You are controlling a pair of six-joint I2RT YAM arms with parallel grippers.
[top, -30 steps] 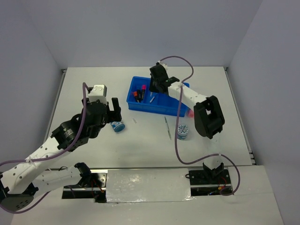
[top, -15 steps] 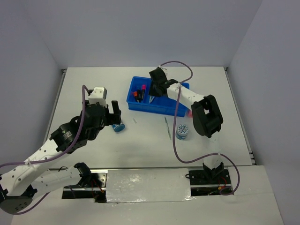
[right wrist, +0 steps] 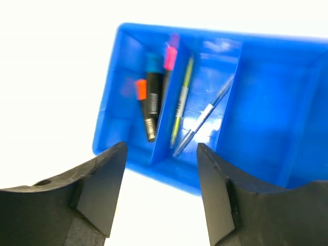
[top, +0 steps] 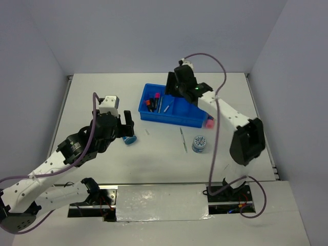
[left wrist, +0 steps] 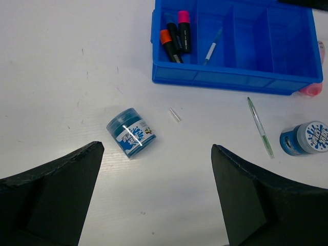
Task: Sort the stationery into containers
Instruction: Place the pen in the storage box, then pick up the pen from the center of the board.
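Note:
The blue tray (top: 177,117) stands at the table's middle back. Its left compartment holds three black highlighters (left wrist: 174,36) with orange, blue and pink caps. The second compartment holds thin pens (right wrist: 180,102). My right gripper (top: 172,91) hangs open and empty above the tray's left half (right wrist: 161,148). My left gripper (top: 124,122) is open and empty (left wrist: 156,154), just short of a blue-white roll (left wrist: 131,132) lying on its side. A second roll (top: 199,143) stands right of a loose pen (top: 182,139). A pink tube (top: 209,123) lies by the tray's right corner. No orange square shows.
A small white stub (left wrist: 175,115) lies between the tipped roll and the tray. The tray's two right compartments (left wrist: 287,41) show nothing inside. White walls close the table at back and sides.
My right gripper has lifted and pulled back from inside the tray, its arm swinging out to the right. My left gripper has edged slightly toward the tipped roll.

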